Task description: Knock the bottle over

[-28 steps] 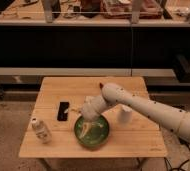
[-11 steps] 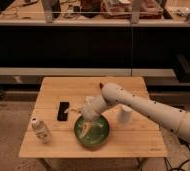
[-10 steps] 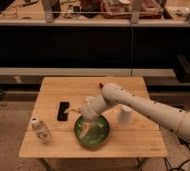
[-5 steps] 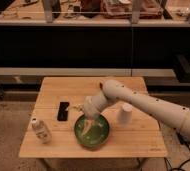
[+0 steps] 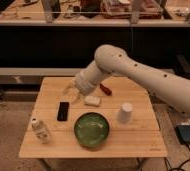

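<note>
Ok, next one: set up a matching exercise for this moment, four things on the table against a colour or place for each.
Things:
1. bottle
2. phone
3. bowl
4. paper cup

Descriptions:
a. green, front centre of the table
b. white, upside down, right of the bowl
c. black, flat, left of centre
d. pale with a white cap, near the front-left corner

Pairs: 1-d, 2-c, 3-a, 4-b.

The gripper hangs over the back left of the table, behind the phone and apart from the bottle.
</note>
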`<state>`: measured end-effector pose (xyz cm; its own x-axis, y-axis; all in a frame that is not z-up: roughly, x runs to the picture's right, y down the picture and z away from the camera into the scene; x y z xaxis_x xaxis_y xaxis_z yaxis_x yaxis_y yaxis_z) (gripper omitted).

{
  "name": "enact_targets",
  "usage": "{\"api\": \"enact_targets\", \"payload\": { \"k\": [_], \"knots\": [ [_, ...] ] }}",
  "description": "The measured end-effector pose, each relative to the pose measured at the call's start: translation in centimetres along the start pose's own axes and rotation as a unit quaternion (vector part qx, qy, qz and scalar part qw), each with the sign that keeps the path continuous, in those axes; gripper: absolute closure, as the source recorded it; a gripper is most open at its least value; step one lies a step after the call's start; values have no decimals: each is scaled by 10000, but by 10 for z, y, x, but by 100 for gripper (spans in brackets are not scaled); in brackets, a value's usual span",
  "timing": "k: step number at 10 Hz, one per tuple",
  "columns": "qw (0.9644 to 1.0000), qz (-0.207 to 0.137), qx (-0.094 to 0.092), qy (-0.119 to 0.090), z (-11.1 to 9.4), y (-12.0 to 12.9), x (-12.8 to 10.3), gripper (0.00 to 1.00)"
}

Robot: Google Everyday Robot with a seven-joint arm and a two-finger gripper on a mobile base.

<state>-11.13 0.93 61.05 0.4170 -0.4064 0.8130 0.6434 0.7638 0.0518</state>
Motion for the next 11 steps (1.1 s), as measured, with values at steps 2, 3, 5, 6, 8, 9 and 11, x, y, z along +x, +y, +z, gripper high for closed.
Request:
{"api": "enact_targets", "payload": {
  "k": [2, 3, 5, 6, 8, 9, 11],
  "knots": [
    [9998, -177, -6, -37, -1, -14, -11, 75],
    [9999, -168, -1, -27, -2, -13, -10, 75],
    [9999, -161, -2, -18, -3, -13, -9, 75],
    [9997, -243, -63, 8, -6, -14, -9, 75],
    [9973, -663, -293, -74, 6, -28, -27, 75],
    [9934, -1037, -470, -165, 27, -40, -46, 75],
    [9849, -1585, -635, -295, 60, -60, -76, 75]
  ]
}}
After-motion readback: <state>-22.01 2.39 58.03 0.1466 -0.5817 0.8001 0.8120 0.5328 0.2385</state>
